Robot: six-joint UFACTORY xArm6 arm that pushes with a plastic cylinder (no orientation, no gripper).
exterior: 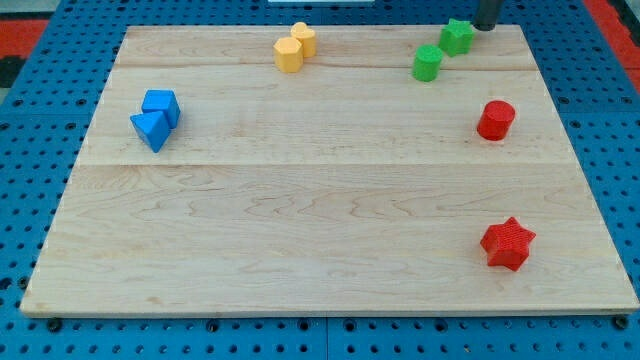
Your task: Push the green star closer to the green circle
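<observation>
while the green star (458,36) lies close to the view's top edge of the wooden board (320,200), toward the view's right, my tip (486,28) is seen just beside it on its right, at the board's far rim. only the lowest stub of the dark rod is shown, the rest being cut off by the view's top, and whether the tip touches the star cannot be told. no jaws are carried by the rod, so nothing is pinched or held by it. the green circle (427,63) is found just below and to the left of the star, the two being very near each other, with perhaps a thin gap between them.

further down the view's right side, a red cylinder (495,120) is placed well apart from the green pair, and a red star (507,243) is set lower still, near the board's bottom right corner. at the view's top, left of centre, two yellow blocks (295,47) are pressed together, their shapes being hard to make out. on the view's left, a blue cube (161,105) and a blue triangle (150,129) are seen touching. the board is laid on a blue perforated surface (40,120).
</observation>
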